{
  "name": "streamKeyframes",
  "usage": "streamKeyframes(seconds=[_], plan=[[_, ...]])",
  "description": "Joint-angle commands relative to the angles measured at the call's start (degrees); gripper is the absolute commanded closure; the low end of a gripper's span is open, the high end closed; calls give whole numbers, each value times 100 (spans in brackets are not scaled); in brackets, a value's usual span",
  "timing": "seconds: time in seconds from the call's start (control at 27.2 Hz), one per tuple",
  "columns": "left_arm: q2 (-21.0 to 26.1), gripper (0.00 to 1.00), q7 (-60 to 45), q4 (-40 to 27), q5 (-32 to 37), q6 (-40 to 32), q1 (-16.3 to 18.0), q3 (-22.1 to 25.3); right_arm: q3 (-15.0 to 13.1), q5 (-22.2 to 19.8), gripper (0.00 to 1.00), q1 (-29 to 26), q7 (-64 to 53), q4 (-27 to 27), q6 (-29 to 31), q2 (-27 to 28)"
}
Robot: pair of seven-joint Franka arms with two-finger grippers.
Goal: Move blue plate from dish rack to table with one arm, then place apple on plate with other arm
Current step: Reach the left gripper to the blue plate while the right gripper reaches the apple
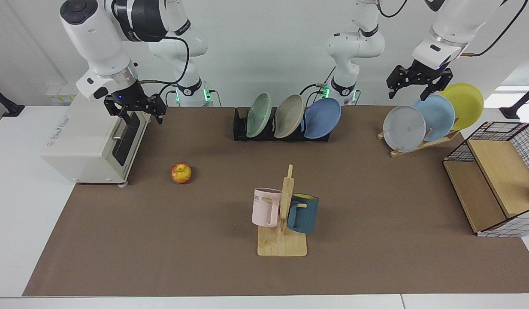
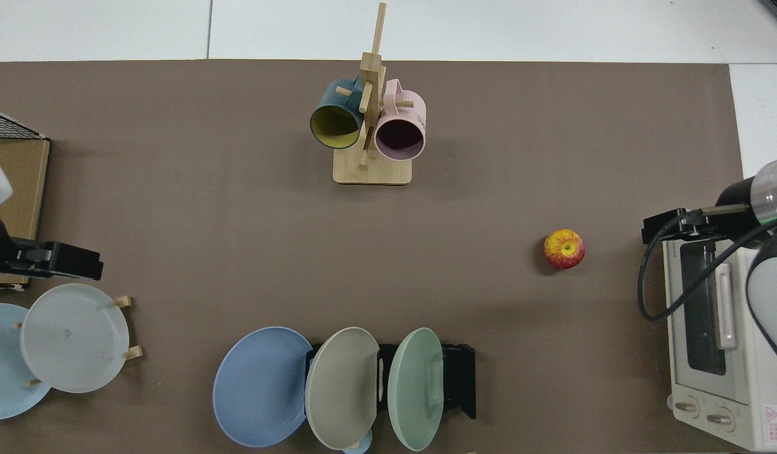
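Observation:
The blue plate [image 1: 322, 118] [image 2: 259, 386] leans in the end slot of the black dish rack [image 1: 240, 128] [image 2: 457, 378], beside a beige and a green plate. On the brown mat of the table [image 1: 204, 249] lies the apple [image 1: 181, 172] [image 2: 564, 248], alone. My left gripper [image 1: 406, 93] [image 2: 79, 263] hangs open and empty above the wooden plate stand, well to the side of the dish rack. My right gripper [image 1: 140, 118] [image 2: 662, 226] hangs open and empty over the toaster oven's front, above and behind the apple.
A white toaster oven [image 1: 88, 141] stands at one end of the table. A wooden stand [image 1: 418, 143] holds grey, sky-blue and yellow plates. A mug tree [image 1: 283, 223] with a pink and a dark blue mug stands mid-table. A wire-and-wood shelf [image 1: 491, 180] sits at the other end.

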Motion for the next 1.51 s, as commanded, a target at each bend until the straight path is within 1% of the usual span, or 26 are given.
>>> streamKeyframes(seconds=[0.0, 0.11, 0.26, 0.4, 0.55, 0.7, 0.81, 0.88, 0.96, 1.03, 1.1, 1.21, 1.4, 1.47], plan=[[-555, 0, 23, -885, -112, 128, -23, -59, 43, 80, 0, -38, 115, 52, 9, 38], [-766, 0, 14, -1315, -112, 329, -40, -112, 43, 80, 0, -47, 115, 69, -9, 46], [-1109, 0, 14, -1983, -225, 900, -40, -226, 51, 80, 0, -38, 115, 69, 9, 55], [-1522, 0, -4, -2668, -419, 1130, -40, -288, 69, 80, 0, -38, 150, 69, 61, 99], [-2067, 1, -13, -3591, -612, 1691, -40, -429, 130, 80, 0, -3, 510, 69, 211, 196], [-2410, 1, -57, -4321, -735, 2052, -32, -613, 130, 88, 0, 173, 554, 61, 509, 406], [-2489, 2, -57, -4726, -876, 2447, -40, -648, 130, 115, 0, 182, 554, 61, 667, 564], [-2542, 2, -57, -4954, -938, 2659, -40, -719, 130, 106, 0, 191, 554, 43, 921, 644], [-2560, 5, -57, -5104, -964, 2730, -40, -728, 130, 106, 0, 208, 554, -10, 1098, 731], [-2560, 8, -57, -5210, -1051, 2730, -49, -745, 130, 106, 0, 235, 554, -10, 1133, 854], [-2595, 9, -57, -5333, -1175, 2782, -49, -859, 130, 106, 0, 235, 554, -79, 1256, 978], [-2604, 9, -57, -5482, -1307, 2932, -40, -982, 130, 97, 0, 243, 520, -378, 1651, 1040], [-2551, 10, -57, -5509, -1342, 2976, -49, -991, 130, 97, 0, 305, 519, -949, 2231, 1066], [-2525, 14, -48, -5553, -1342, 3002, -58, -1000, 130, 89, 0, 314, 493, -1125, 2407, 1084]])
